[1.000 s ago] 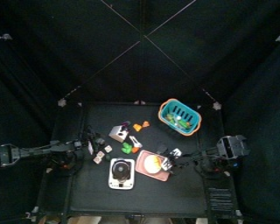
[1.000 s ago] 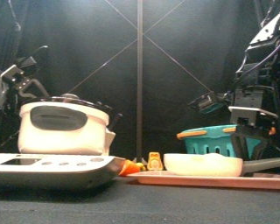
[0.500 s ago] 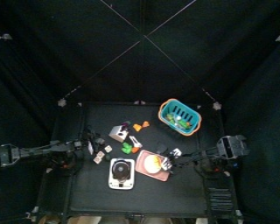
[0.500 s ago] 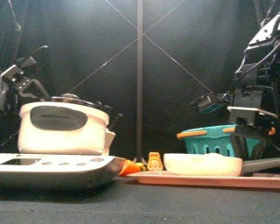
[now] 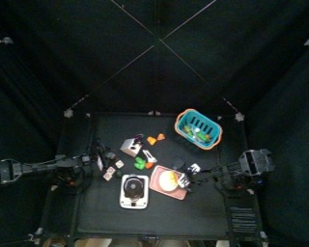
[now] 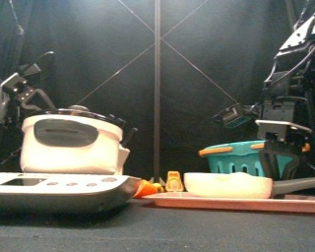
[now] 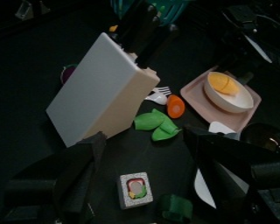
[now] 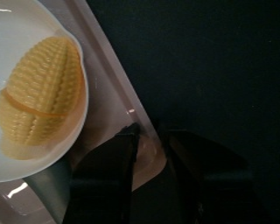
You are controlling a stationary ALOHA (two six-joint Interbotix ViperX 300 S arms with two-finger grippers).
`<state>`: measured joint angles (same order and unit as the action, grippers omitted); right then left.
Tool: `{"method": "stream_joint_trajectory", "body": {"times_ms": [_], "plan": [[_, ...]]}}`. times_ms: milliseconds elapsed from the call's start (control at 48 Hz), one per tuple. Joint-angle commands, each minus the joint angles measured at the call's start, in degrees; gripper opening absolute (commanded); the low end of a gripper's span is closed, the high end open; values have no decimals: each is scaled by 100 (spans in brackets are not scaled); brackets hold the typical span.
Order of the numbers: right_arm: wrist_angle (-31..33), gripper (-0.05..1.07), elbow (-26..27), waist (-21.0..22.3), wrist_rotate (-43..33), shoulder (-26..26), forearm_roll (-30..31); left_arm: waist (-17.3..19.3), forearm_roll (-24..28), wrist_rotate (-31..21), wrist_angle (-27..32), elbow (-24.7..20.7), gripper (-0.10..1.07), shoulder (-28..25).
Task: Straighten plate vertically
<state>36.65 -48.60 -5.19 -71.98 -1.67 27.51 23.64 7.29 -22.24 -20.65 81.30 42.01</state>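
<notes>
From above, the right black arm is seen reaching in from the table's right edge, its right gripper lowered at the right rim of the small salmon-pink, roughly square plate, which lies flat near the table's front beside the white oblong appliance with a black round middle; the left arm is stretched low along the left side, its left gripper well apart from the plate. From the front, the plate is seen as a thin pink slab lying flat at the lower right, with a cream bowl on it, and the right arm is bent down behind it. In the left wrist view, the left gripper is shown with its jaws spread wide and nothing between them, the plate lying beyond them with a white box to one side. In the right wrist view, the right gripper is seen with its two dark jaws set either side of the plate's pink rim, the edge between them not yet pinched; a yellow ribbed corn cob lies in the cream centre.
</notes>
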Motion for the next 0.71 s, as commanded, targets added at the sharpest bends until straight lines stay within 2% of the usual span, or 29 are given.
{"method": "stream_joint_trajectory", "body": {"times_ms": [0, 312, 688], "plan": [[26, 67, -18, 97, -9, 18, 0, 18, -9, 0, -26, -79, 104, -9], [26, 54, -18, 97, -9, 18, 0, 18, 0, 9, -18, -79, 104, -9], [272, 53, -35, 97, -18, -202, 35, 9, 0, 0, -26, -79, 104, -9]]}}
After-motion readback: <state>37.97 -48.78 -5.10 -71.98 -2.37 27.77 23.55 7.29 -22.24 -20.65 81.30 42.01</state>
